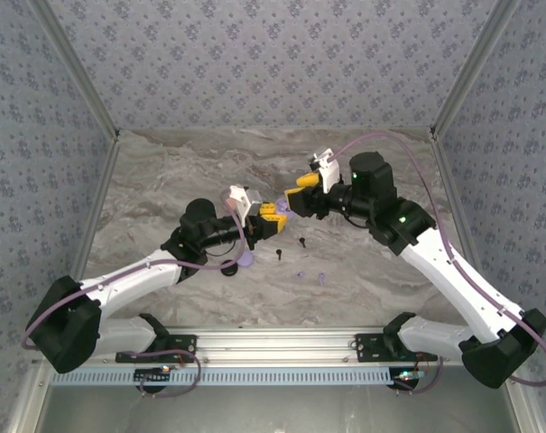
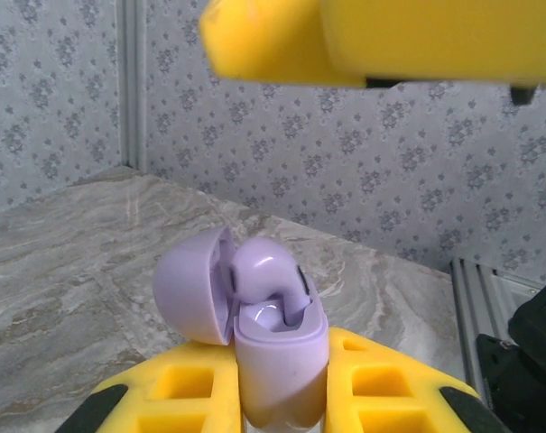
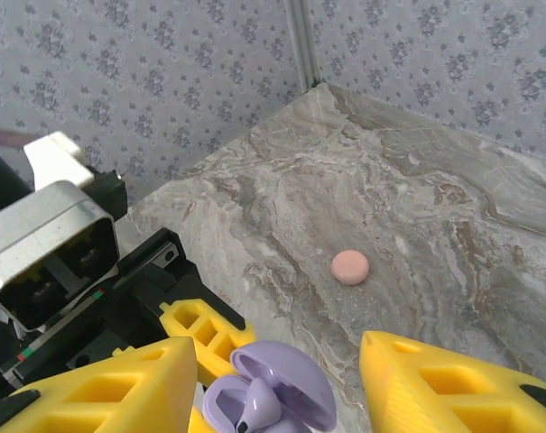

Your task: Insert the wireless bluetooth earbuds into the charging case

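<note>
Left pincer (image 2: pixel 282 390) pinches the open lavender charging case (image 2: pixel 282 347), held upright above the counter (image 2: pixel 65 253); a lavender earbud (image 2: pixel 268 271) sits partly in its well, beside the tipped-back lid (image 2: pixel 193 287); right pincer (image 3: pixel 277 361) hangs over the case, fingers spread either side; two black earbuds (image 1: pixel 279 253) lie on the counter nearby.

Charging case (image 2: pixel 280 356) between left fingers (image 2: pixel 408 374), lid (image 2: pixel 193 284) tipped aside, earbud (image 2: pixel 268 271) in case — right fingers (image 3: pixel 435 379) either side of it; disc (image 3: pixel 350 267) on bench (image 3: pixel 453 189) beyond, well apart.
</note>
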### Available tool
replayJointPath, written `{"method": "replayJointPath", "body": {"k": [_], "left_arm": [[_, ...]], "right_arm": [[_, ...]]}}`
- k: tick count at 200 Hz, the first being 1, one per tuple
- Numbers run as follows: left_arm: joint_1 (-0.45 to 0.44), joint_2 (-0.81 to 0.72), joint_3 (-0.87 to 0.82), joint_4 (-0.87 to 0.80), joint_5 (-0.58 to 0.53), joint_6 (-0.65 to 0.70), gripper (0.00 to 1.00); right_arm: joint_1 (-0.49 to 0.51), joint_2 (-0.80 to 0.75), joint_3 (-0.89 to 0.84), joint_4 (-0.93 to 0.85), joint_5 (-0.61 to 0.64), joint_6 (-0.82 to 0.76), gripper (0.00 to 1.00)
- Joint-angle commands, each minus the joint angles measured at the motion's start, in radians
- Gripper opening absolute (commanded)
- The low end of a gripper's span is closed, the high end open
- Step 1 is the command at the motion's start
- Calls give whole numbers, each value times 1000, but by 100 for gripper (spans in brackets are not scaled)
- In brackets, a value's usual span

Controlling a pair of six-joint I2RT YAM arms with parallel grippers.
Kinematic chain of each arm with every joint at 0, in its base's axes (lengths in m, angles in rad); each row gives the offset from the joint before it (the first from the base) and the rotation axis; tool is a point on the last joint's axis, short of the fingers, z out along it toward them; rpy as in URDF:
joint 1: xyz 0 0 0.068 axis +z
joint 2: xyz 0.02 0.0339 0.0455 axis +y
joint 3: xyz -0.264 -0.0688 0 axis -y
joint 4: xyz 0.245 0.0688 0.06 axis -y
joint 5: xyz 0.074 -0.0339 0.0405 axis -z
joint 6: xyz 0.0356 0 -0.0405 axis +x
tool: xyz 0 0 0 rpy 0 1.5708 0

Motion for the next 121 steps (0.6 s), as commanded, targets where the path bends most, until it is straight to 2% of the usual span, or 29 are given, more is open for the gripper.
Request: {"method": "replayJointPath", "body": {"k": [1,23,46,75,93,106,121], "left_arm": [[-15,-8,32,14,-65,75,0],[-20,-4,28,27,-110,113,0],[-24,7,28,57,-122,127,0],[-30,20,35,86,-132,144,0],[-34,26,46,80,-134,159,0],[-35,31,57,69,-132,165,0],[-36,37,65,62,-126,167,0]], "right_arm": [[-13,-14,96,-143,-12,62,52],[-13,3,164,-310,0,83,49],[-1,3,179,-370,17,100,48],[6,12,169,-396,103,98,58],[3,26,161,-357,32,113,64],[7,43,159,-304,-42,133,65],[23,65,172,-290,-56,128,64]]}}
